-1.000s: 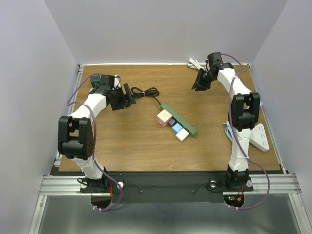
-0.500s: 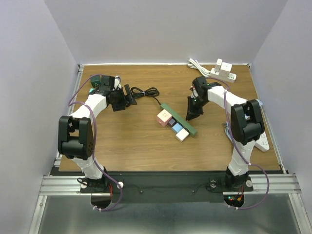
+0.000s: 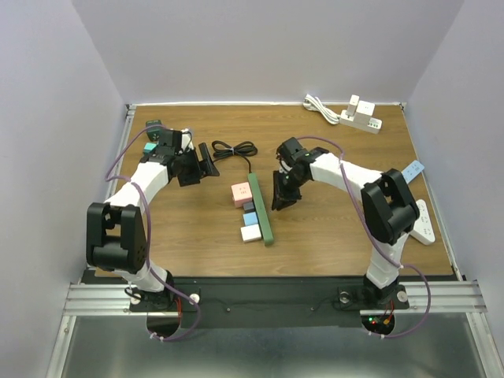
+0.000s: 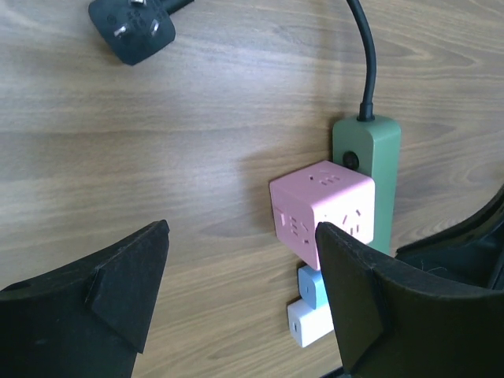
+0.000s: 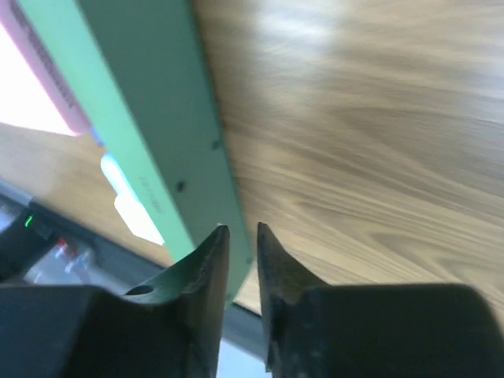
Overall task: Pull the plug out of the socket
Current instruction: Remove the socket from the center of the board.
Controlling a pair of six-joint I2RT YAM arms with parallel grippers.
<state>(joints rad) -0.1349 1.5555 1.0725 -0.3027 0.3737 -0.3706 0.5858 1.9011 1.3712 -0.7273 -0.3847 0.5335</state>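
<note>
Pink plug (image 3: 240,194) seated in green power strip (image 3: 261,209) mid-table, blue plug (image 3: 249,220) and white plug (image 3: 250,233) alongside. Right gripper (image 3: 281,197) beside strip, nearly closed, empty; wrist view blurred. Left gripper (image 3: 206,160) spread wide, its finger hiding strip's end.
</note>
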